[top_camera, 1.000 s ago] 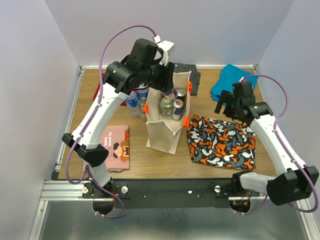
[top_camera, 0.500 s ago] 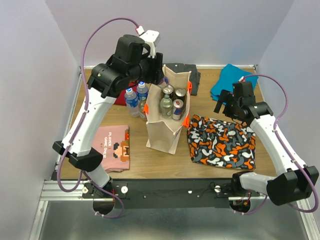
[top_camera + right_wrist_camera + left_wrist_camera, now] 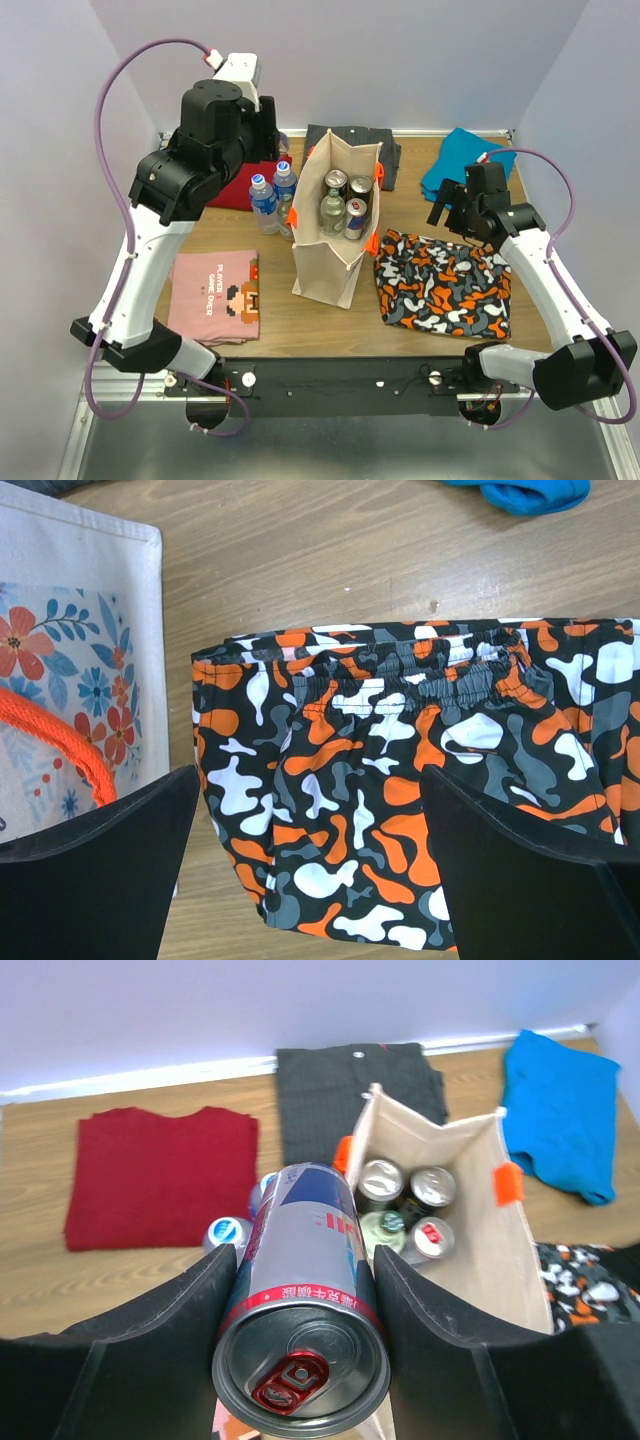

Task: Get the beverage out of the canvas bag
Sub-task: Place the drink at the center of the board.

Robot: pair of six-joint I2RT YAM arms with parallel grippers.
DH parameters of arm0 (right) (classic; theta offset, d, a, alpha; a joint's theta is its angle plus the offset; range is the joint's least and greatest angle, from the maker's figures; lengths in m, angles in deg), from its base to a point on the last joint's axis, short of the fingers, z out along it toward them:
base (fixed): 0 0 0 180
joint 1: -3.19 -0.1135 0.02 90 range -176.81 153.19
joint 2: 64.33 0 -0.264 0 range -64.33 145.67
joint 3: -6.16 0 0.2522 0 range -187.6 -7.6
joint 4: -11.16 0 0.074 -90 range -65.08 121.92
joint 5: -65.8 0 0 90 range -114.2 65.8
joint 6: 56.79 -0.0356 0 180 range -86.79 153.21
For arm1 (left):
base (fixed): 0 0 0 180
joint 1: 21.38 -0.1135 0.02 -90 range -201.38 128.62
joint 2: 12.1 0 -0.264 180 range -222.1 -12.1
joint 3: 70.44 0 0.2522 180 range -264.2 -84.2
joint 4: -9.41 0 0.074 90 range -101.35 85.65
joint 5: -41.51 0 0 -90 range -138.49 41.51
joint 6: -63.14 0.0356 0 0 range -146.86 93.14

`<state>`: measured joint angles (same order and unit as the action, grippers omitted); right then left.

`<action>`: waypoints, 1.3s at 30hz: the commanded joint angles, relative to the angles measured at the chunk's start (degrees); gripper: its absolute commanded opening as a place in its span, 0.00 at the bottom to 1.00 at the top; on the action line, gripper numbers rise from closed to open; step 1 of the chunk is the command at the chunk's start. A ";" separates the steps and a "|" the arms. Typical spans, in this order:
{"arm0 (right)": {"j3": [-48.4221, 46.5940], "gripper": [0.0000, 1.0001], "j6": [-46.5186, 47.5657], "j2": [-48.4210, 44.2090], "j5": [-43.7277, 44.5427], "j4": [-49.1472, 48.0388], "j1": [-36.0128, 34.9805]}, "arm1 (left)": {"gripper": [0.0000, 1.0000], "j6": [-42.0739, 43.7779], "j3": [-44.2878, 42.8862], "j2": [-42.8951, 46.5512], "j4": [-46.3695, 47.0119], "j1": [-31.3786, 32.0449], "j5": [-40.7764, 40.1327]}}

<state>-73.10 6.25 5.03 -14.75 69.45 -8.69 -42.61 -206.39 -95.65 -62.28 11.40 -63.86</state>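
At the near edge of the worktop [image 3: 300, 320] a pink shirt [image 3: 215, 295] lies flat on the left. Camouflage shorts [image 3: 445, 285] in orange, black and white lie on the right. The right hand [image 3: 310, 775] hovers over the shorts' waistband with its fingers wide apart, holding nothing. In its wrist view the bag's flowered side and an orange handle show at the left edge.

Between shirt and shorts the bag [image 3: 335, 240] stands upright and open-mouthed. Four drinks [image 3: 405, 1210] show inside it, three can tops and one green cap packed together.

The left hand [image 3: 303, 1260] is raised high to the left of the bag and is clamped on a can [image 3: 300, 1290]. One finger presses each side of the silver, blue and red body, and the can's red tab faces the wrist camera. The can is fully out of the bag, in the air above two capped bottles [image 3: 273, 195] that stand just beside the bag's left wall.

Farther back lie a red top [image 3: 160, 1175], a dark garment [image 3: 355, 1090] beyond the bag and, on the right, a blue garment [image 3: 560, 1110] – all flat near the back wall.
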 commanded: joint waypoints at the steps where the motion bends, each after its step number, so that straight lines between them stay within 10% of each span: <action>1: 0.72 1.00 -0.20 0.42 -1.54 -1.29 0.54 | 0.00 -3.58 1.95 1.98 2.04 -2.44 -6.77; 21: 1.33 1.00 -0.29 0.42 -1.72 -1.29 0.45 | 0.00 -15.18 19.44 2.60 -5.61 -6.58 -3.52; 39: 1.25 1.00 0.15 0.95 -1.37 -0.94 0.45 | 0.00 -16.34 38.34 1.81 7.38 -6.93 0.17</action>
<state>-72.22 6.25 5.56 -15.90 69.06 -8.69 -58.48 -169.87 -94.52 -63.42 4.82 -63.97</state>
